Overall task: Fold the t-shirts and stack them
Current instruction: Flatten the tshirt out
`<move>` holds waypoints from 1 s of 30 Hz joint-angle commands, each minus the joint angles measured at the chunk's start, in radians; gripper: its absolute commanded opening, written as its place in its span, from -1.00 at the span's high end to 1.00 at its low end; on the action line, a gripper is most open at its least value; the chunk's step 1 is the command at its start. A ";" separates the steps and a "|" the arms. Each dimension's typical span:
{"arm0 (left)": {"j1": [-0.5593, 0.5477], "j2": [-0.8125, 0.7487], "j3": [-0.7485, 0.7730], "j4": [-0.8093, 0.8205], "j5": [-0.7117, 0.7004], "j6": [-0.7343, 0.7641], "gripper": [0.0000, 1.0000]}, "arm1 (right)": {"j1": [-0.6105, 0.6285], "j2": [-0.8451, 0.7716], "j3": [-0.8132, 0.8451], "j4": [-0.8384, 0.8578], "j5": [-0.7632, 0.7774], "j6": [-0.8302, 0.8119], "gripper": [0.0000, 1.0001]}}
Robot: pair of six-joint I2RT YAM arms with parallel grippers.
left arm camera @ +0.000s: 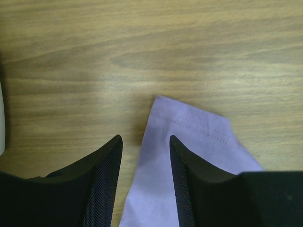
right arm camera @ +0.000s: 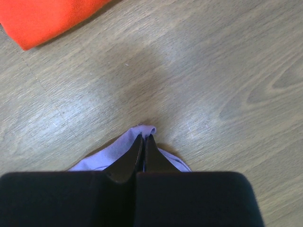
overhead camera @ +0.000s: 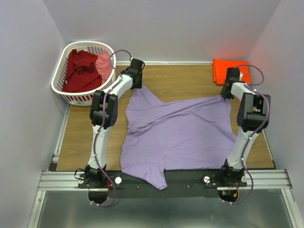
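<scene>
Wood tabletop [overhead camera: 185,78] is mostly covered by lavender t-shirt [overhead camera: 180,133], spread flat at centre, with one part draped over the near edge at 6 o'clock. White laundry basket [overhead camera: 58,80] is set at 10 o'clock, with dark red t-shirt [overhead camera: 80,71] and pink t-shirt [overhead camera: 103,64] heaped inside. Orange t-shirt [overhead camera: 227,70], folded, is parked at 1 o'clock. Left fingers [left arm camera: 110,158] are held about half open; the lavender hem corner at 11 o'clock is straddled, not pinched. Right fingers [right arm camera: 142,151] are clamped fully on the corner at 2 o'clock, with a nub of cloth shown at the tips. Step is judged to be gripping the far hem for the first fold. Left fingers should be lowered to the tabletop and closed past the stitching line. Both corners should then be lifted level, with tension kept even so no diagonal wrinkle is dragged in.
</scene>
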 commanded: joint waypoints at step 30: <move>0.007 0.118 0.064 -0.158 0.110 0.069 0.10 | -0.003 -0.022 -0.041 -0.007 -0.068 0.024 0.99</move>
